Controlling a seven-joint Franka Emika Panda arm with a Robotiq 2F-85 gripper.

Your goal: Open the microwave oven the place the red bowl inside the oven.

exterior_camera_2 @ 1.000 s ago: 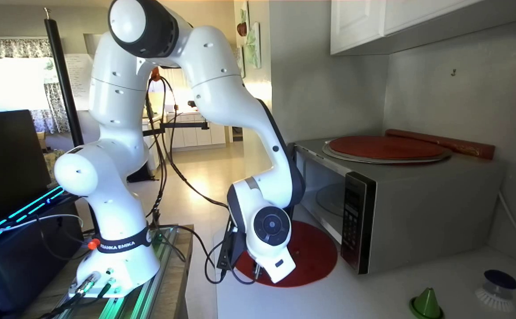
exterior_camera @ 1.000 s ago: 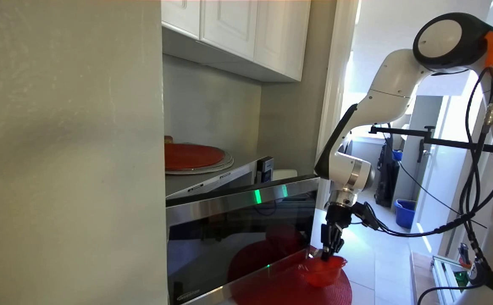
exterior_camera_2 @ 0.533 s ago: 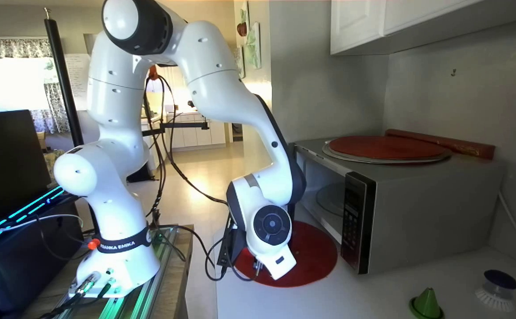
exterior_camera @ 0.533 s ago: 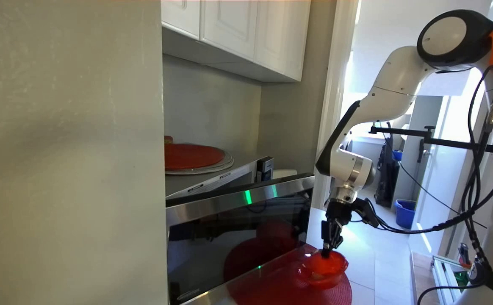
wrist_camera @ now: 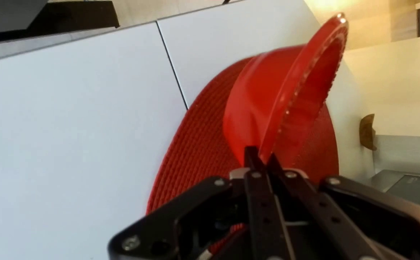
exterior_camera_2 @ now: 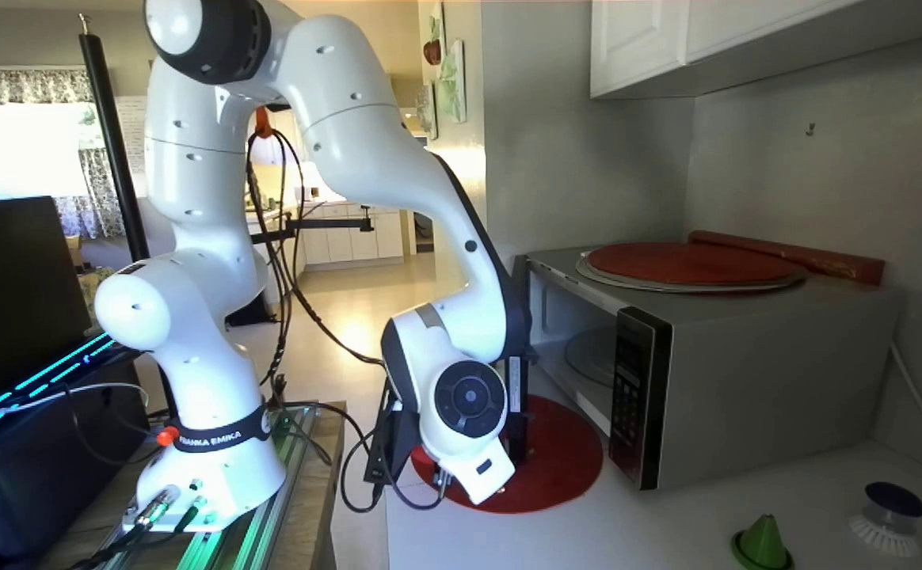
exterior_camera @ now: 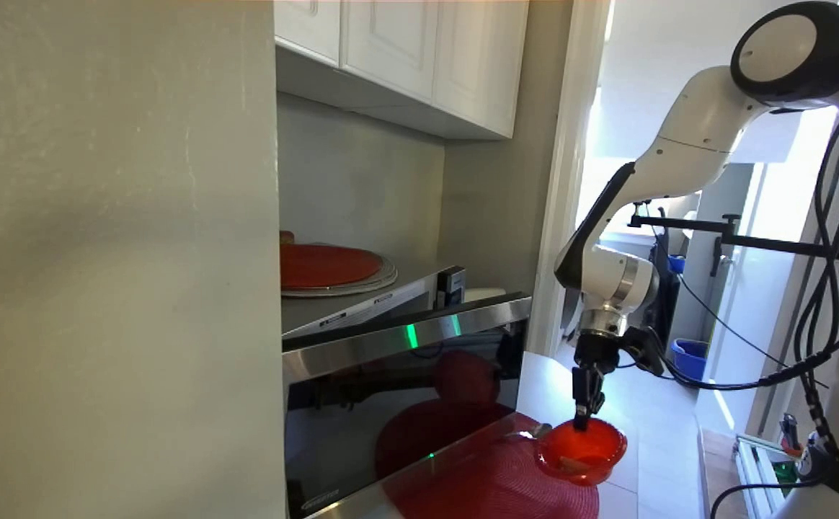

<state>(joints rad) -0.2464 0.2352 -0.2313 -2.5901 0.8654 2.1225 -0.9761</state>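
Since earlier frame, red bowl (exterior_camera: 598, 453) and gripper (exterior_camera: 582, 422) shifted toward 3 o'clock in exterior view, bowl tilted more. Jaws nearly together, clamped on bowl's rim at its 7 o'clock in wrist view. Rim's long axis there runs 7 to 1 o'clock; opening faces 4 o'clock. Bowl over red mat (wrist_camera: 195, 155), contact unclear; open microwave oven door (exterior_camera: 394, 411) at bowl's 9 o'clock in exterior view.

In an exterior view, the microwave oven (exterior_camera_2: 778, 380) stands on the worktop (exterior_camera_2: 588, 538) at right, discs (exterior_camera_2: 691, 265) on top, the mat (exterior_camera_2: 564, 451) to its left. In the wrist view, the bowl (wrist_camera: 273, 94), rim in the gripper (wrist_camera: 263, 156), is before the mat, right of centre.
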